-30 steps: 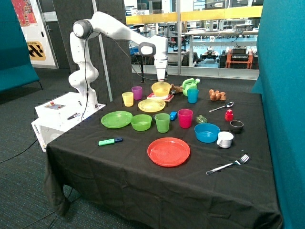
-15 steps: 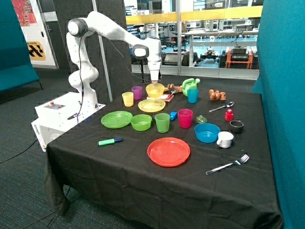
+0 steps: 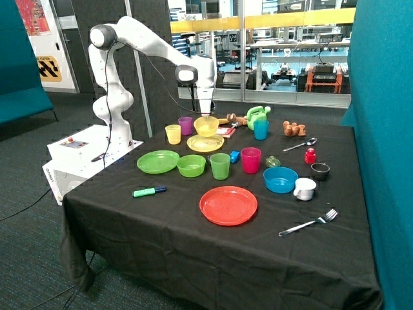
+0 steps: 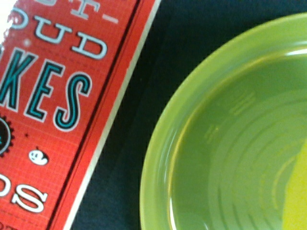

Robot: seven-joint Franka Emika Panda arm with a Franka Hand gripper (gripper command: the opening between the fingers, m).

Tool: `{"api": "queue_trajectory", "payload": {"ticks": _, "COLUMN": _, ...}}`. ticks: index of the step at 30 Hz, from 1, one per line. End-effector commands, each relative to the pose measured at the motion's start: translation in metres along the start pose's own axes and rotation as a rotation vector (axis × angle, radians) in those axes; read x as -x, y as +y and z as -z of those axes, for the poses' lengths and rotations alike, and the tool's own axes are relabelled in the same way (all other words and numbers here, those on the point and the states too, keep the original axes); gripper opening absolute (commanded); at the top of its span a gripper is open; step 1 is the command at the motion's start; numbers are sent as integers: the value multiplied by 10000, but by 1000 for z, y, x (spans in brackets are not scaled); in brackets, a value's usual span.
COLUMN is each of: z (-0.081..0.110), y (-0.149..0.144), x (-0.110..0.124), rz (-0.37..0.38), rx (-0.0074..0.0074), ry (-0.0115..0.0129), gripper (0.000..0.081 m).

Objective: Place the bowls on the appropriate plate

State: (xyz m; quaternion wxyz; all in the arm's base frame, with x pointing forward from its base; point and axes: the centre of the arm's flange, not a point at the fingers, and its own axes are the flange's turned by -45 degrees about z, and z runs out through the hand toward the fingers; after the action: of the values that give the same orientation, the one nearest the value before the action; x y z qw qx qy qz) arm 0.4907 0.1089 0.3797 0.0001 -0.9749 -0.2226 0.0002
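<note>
My gripper (image 3: 206, 115) is shut on the rim of the yellow bowl (image 3: 206, 126) and holds it in the air just above the yellow plate (image 3: 201, 146). In the wrist view the plate (image 4: 230, 143) fills one side, beside a red book (image 4: 53, 96) on the black cloth. A bright yellow patch of the bowl (image 4: 300, 191) shows at the picture's edge. The lime green bowl (image 3: 191, 166) sits on the cloth right beside the green plate (image 3: 157, 161), not on it.
A yellow cup (image 3: 173, 134) and a purple cup (image 3: 186, 125) stand close beside the held bowl. A green cup (image 3: 220, 166), pink cup (image 3: 250, 159), blue cup (image 3: 261, 129), red plate (image 3: 228, 205), blue bowl (image 3: 280, 179) and green marker (image 3: 149, 191) lie around.
The gripper has carried the yellow bowl from above the red book toward the purple cup and a little lower, so that it is over the yellow plate.
</note>
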Motion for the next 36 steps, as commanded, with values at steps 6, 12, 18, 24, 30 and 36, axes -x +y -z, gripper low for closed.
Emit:
{"api": "queue_trajectory", "payload": {"ticks": 6, "z": -42, "y": 1, "x": 12, "rz": -503, "rx": 2, "ry": 4, "gripper": 0}}
{"api": "queue_trajectory", "payload": {"ticks": 12, "z": -48, "y": 3, "x": 2, "rz": -635, "rx": 2, "ry": 4, "gripper": 0}}
{"api": "queue_trajectory", "payload": {"ticks": 18, "z": -56, "y": 4, "x": -4, "rz": -699, "rx": 2, "ry": 4, "gripper": 0}}
{"api": "queue_trajectory", "payload": {"ticks": 24, "z": -60, "y": 4, "x": -5, "rz": -756, "rx": 2, "ry": 4, "gripper": 0}}
{"api": "queue_trajectory", "payload": {"ticks": 30, "z": -63, "y": 4, "x": -5, "rz": -788, "rx": 2, "ry": 4, "gripper": 0}}
{"api": "queue_trajectory", "payload": {"ticks": 36, "z": -61, "y": 2, "x": -3, "rz": -671, "rx": 2, "ry": 4, "gripper": 0}}
